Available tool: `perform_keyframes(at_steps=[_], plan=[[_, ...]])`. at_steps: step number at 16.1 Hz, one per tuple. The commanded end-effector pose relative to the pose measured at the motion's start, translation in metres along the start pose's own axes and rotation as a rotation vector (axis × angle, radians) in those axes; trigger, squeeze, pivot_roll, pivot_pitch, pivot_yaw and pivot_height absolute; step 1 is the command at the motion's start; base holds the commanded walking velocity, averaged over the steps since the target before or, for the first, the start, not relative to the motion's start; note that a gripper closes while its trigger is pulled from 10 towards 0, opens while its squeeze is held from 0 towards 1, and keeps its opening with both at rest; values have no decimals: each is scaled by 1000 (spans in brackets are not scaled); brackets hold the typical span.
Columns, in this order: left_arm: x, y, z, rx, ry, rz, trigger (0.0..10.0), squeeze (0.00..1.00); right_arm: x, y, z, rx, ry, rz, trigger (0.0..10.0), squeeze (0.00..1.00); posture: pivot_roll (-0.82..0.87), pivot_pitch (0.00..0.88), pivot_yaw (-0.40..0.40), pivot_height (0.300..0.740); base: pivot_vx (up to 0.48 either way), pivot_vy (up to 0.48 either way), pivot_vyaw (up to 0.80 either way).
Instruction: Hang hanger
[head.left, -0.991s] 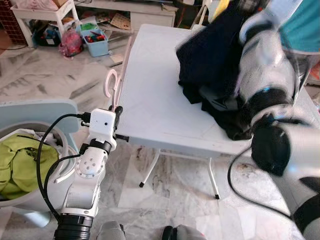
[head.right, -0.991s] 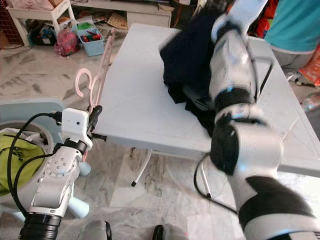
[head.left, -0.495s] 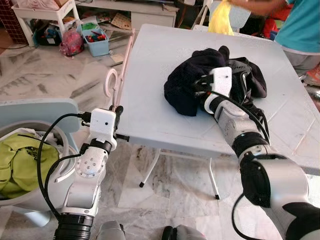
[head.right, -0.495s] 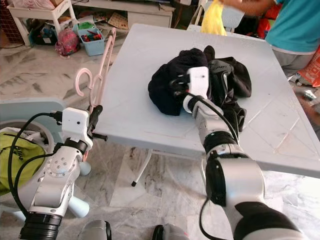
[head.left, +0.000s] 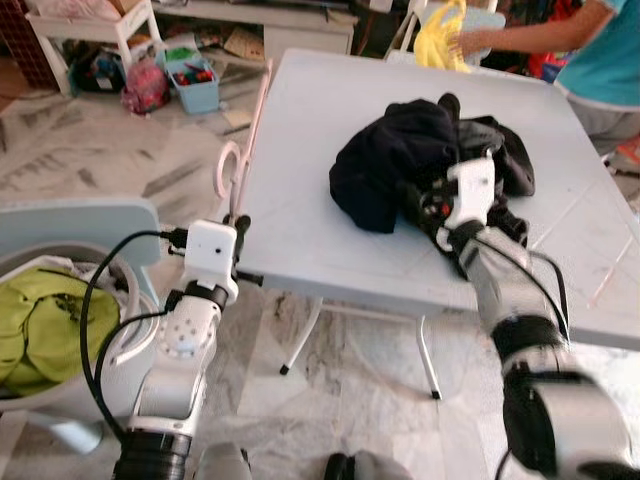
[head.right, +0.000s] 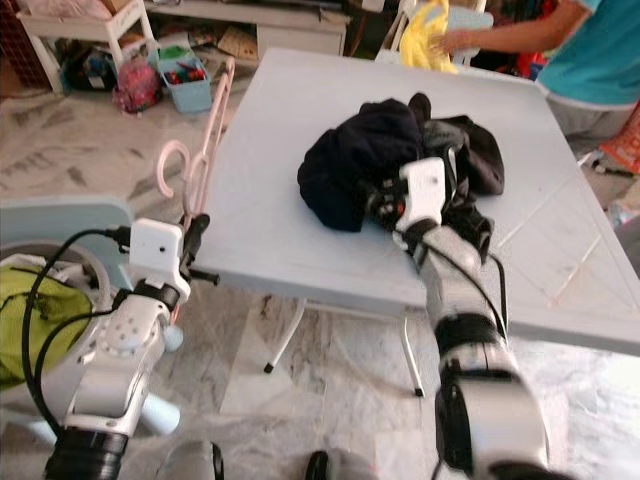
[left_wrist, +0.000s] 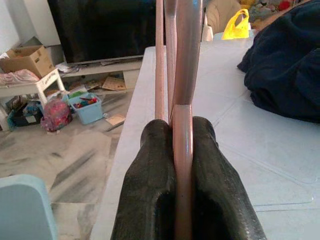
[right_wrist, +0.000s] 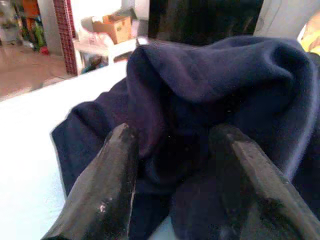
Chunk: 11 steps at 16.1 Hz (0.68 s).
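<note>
Table (head.left: 320, 230): white folding type, directly ahead of rig. I see one dark garment (head.left: 395, 165) heaped on its far-right half; rest of top is bare. A person (head.left: 590, 50) stands at the far-right corner holding something yellow; keep clear of that zone.

Laundry basket (head.left: 60, 340): low on my left, beside the L arm, green clothing inside.

Garment: navy, crumpled, no collar or shoulder line identifiable from my views. Lies well apart from the hanger, across the table toward my right.

R gripper (right_wrist: 172, 165): at the near edge of the garment, fingers spread wide, one each side of a raised fold. Pads look pressed to the cloth but not clamped; nothing gripped yet, in my judgement.

Hanger (head.right: 195, 150): pink, held off the table's left edge. Long axis runs away from me, roughly parallel to that edge; hook curls at the near end, above the gripper.

L gripper (left_wrist: 182, 165): fingers fully closed on the hanger stem, bar sandwiched between both pads.

Key relation: garment lies right of the hanger, nearer the R arm. Next move prob. needs R to pinch and lift cloth, then L to swing the hanger's far end right, toward an opening.
</note>
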<state>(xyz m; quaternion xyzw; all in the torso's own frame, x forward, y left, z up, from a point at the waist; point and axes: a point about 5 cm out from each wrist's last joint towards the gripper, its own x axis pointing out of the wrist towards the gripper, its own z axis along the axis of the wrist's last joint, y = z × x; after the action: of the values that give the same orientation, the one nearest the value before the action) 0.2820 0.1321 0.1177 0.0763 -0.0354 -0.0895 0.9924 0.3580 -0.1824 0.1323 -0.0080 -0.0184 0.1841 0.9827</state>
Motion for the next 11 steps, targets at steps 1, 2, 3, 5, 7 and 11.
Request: perform_keyframes(at_steps=[1,2,3,5,7,11], plan=[[0,-8,-8,-6,36,-28,10000,0,-11,1,-2,-7,-32,-11,10000,1000,-10,19,-98,740,0,0,0],[0,-10,-9,-10,40,-33,10000,0,-19,3,-9,-5,-39,-26,10000,1000,-14,15,-100,740,0,0,0],[0,-12,-10,-13,42,-38,10000,0,-25,5,-12,13,-48,-44,10000,1000,-18,13,-99,740,0,0,0],[0,-17,-11,-22,42,-53,10000,0,-36,8,-10,24,-91,-118,10000,1000,-20,8,-97,740,0,0,0],[-1,-21,-12,-18,48,-68,10000,0,-44,11,-10,30,-117,-166,10000,1000,-23,5,-96,740,0,0,0],[1,-27,-14,18,52,-112,10000,0,-55,23,-14,17,-102,-178,10000,1000,-28,3,-88,740,0,0,0]])
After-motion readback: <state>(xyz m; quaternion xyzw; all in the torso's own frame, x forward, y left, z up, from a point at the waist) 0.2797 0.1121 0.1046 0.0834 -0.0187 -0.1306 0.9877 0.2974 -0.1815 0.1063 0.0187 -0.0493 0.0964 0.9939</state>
